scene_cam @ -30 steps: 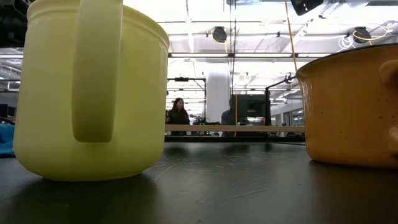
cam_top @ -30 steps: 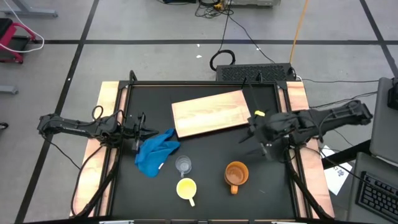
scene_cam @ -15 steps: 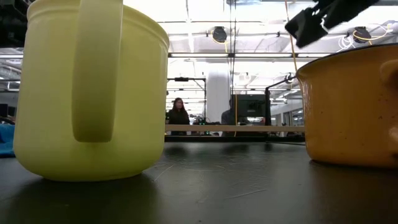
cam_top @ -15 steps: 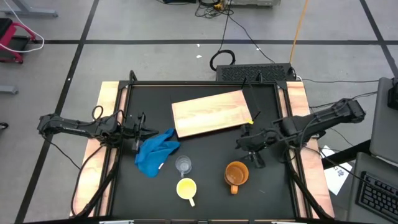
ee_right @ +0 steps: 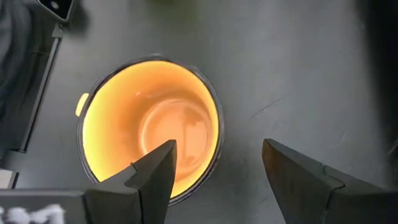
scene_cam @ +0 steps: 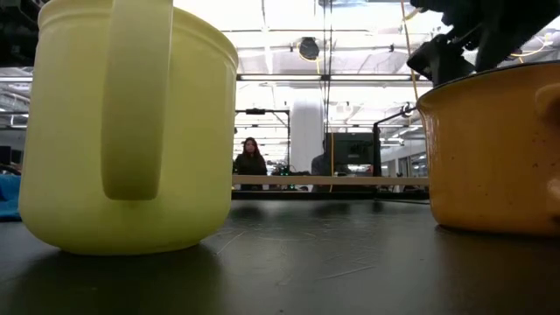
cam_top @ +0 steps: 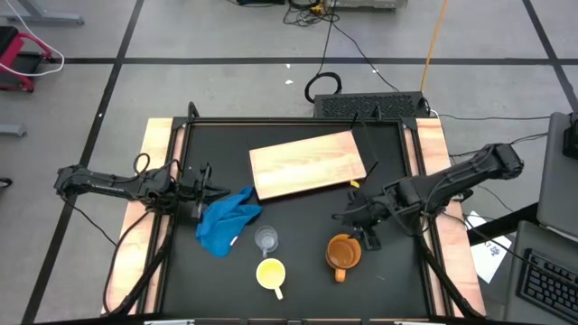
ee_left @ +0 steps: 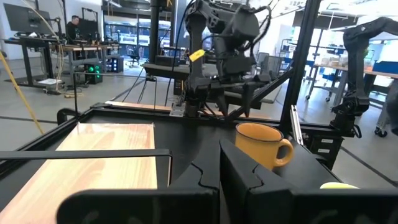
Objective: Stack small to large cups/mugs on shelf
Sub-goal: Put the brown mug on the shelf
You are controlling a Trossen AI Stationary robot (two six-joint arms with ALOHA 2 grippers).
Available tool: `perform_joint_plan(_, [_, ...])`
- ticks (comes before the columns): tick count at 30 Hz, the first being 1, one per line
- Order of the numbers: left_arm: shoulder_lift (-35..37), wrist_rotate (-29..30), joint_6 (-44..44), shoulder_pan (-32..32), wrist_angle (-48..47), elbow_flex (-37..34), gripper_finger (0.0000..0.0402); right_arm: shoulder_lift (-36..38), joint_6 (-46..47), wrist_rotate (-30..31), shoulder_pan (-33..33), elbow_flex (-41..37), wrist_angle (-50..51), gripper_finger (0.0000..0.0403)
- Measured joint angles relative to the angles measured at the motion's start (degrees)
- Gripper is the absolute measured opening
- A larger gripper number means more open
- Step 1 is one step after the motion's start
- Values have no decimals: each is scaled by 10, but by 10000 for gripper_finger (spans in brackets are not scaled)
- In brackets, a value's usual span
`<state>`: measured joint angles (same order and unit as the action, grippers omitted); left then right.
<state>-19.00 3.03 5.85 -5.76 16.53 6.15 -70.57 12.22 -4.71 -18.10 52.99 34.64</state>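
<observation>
High view: the orange-brown mug (cam_top: 343,252) stands on the tabletop (cam_top: 298,226) short of the shelf (cam_top: 307,165); rigid, weighty, probably glazed and slick. The right hand (ee_right: 214,163), fingers spread, straddles its rim wall, the soundest hold.

The yellow mug (cam_top: 270,273) looks lighter, the clear cup (cam_top: 265,238) flimsy; the left hand (cam_top: 212,190) waits, state indeterminate.

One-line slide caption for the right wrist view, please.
Open right gripper poised over the empty orange-brown mug, one finger above its rim.
</observation>
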Motion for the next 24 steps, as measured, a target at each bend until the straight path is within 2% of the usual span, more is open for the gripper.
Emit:
perform_joint_plan(15, [0,0,0,0,0,0,3,-70,30,1,-12,0,-1,231])
perform_joint_plan(24, [0,0,3,0,0,0,3,-87,23,1,-11,0,-7,231])
